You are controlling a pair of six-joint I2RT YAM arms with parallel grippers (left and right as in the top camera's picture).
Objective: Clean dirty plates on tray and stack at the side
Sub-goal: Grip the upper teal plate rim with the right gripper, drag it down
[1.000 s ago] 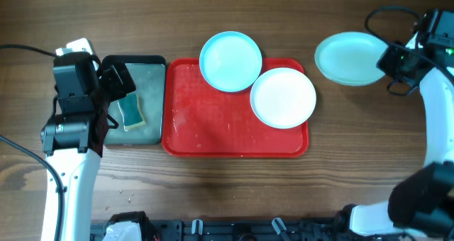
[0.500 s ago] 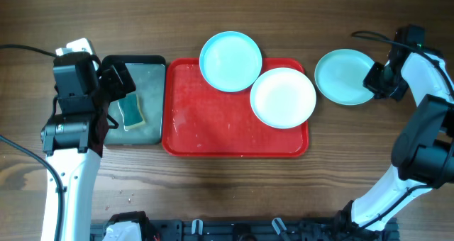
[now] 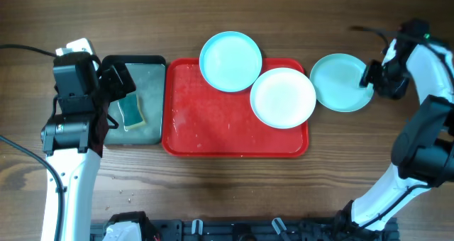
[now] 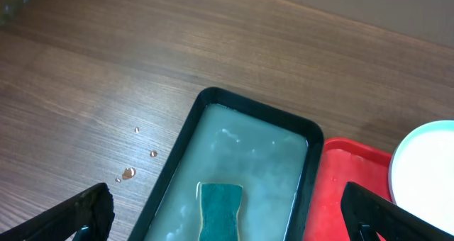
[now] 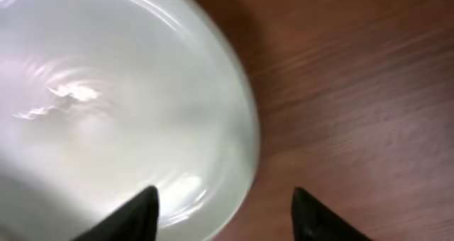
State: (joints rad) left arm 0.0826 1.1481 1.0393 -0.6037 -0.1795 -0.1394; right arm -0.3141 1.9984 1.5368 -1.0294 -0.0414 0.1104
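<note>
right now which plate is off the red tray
The cyan plate far right, on the table by the right gripper; the other cyan plate and the white plate rest on the tray.

A brown wood-grain counter (image 3: 213, 191) fills every view under soft, even light. A few water droplets (image 4: 128, 173) dot it just left of the black tray (image 3: 135, 59).

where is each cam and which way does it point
Overhead: above the table, facing straight down on the red tray, black tray, left arm and right arm.
Left wrist: on the left arm, angled down at the black tray's sponge; left end effector fingertips at lower corners.
Right wrist: close over the cyan plate beside the red tray; right end effector fingertips at bottom.
Shared: overhead and left wrist both show the sponge.
</note>
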